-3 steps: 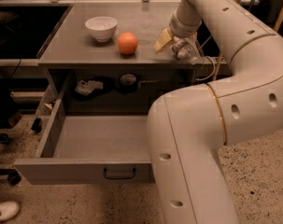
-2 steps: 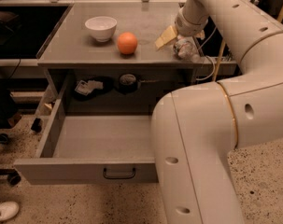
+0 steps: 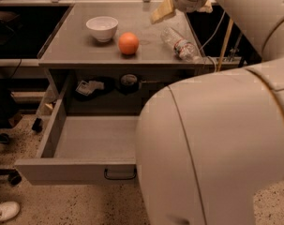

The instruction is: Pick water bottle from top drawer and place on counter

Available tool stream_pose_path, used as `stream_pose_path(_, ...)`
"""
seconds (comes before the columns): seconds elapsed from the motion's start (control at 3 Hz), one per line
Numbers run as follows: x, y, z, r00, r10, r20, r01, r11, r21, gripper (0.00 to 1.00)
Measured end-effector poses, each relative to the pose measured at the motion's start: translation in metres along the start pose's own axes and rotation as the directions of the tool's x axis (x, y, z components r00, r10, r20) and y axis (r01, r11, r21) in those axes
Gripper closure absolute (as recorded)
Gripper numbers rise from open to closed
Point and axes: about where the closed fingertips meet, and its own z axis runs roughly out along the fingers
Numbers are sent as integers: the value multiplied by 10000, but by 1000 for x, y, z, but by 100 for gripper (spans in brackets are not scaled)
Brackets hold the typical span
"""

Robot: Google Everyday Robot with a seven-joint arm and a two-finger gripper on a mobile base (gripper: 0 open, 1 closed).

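The water bottle [image 3: 181,44] lies on its side at the right end of the counter [image 3: 80,48], cap towards the back left. My gripper [image 3: 184,9] hangs above and just behind it, apart from it, with its cream fingers [image 3: 162,11] spread and nothing between them. The top drawer [image 3: 73,168] is pulled fully out below the counter. The part of its inside that I see holds nothing. Its dark handle [image 3: 119,174] shows on the front panel. My arm's big white link covers the drawer's right part.
A white bowl [image 3: 102,27] and an orange [image 3: 128,43] stand on the counter left of the bottle. Small dark items [image 3: 128,81] sit in the recess behind the drawer. A white shoe [image 3: 3,211] lies on the floor at the lower left.
My gripper has let go of the water bottle and risen off it. The bottle now rests alone on the counter.
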Motion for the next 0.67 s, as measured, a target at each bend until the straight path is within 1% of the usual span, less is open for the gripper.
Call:
stream_pose_path(0.33, -15, -5, -50, 9923, 729, 1003, -818, 9928, 876, 0)
stream_pose_path(0.67, -5, 0, -66, 9861, 1186, 1164, -1305, 9863, 1009, 0)
